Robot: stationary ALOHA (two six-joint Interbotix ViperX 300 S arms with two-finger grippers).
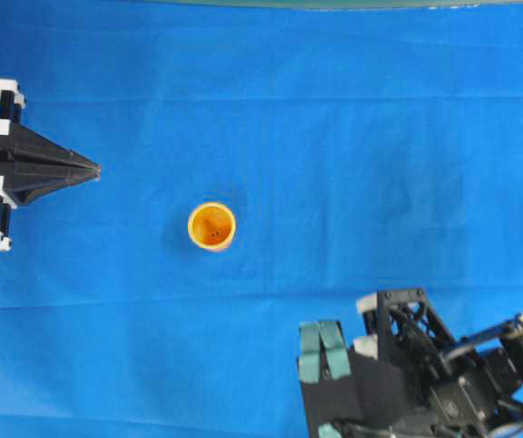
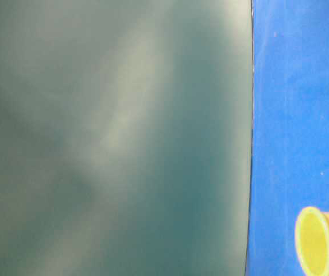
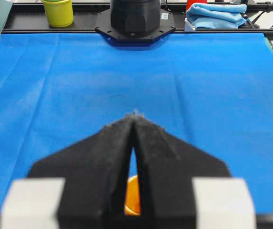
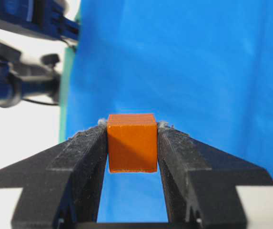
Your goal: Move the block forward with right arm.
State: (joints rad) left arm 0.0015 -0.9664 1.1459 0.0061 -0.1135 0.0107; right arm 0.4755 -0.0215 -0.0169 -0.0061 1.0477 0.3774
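The right hand (image 4: 132, 143) is clamped on the block (image 4: 132, 142), its two black fingers pressing the cube's left and right faces near their tips. The block is a small orange cube with flat faces and sharp edges, held above the blue surface (image 4: 198, 62). The left hand (image 1: 92, 171) rests well apart, fingers together; an orange cup (image 1: 212, 225) stands between the two.

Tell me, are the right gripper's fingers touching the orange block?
Touching. The right wrist view shows both fingers pressed flat against opposite sides of the block, no gap on either side.
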